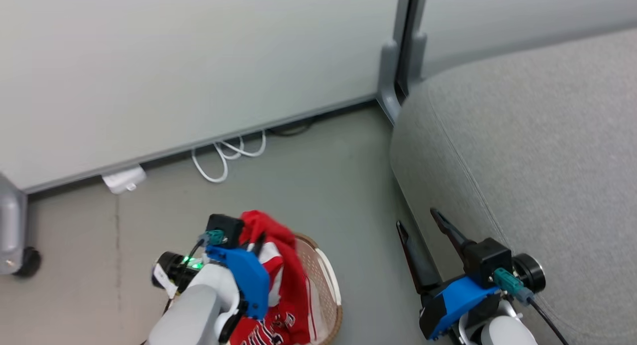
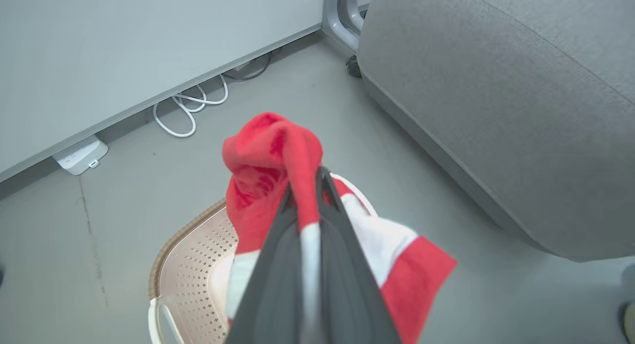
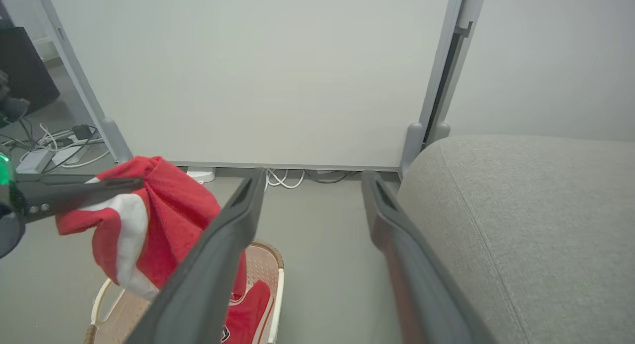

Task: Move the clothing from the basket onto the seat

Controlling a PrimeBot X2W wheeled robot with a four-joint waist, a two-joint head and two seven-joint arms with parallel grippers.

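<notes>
So the left gripper is clamped tight on a red garment with white trim, all bunched up and dangling above the laundry basket. The lower end hangs down toward the basket, and there's red fabric with lettering inside it. Honestly can't tell if that's the same piece or a second one. The basket sits on the grey floor, near the side of the big grey sofa cushion but apart from it. The right gripper hangs by the cushion's edge, fingers spread wide, nothing between them. A white cable loops on the floor along the wall.
</notes>
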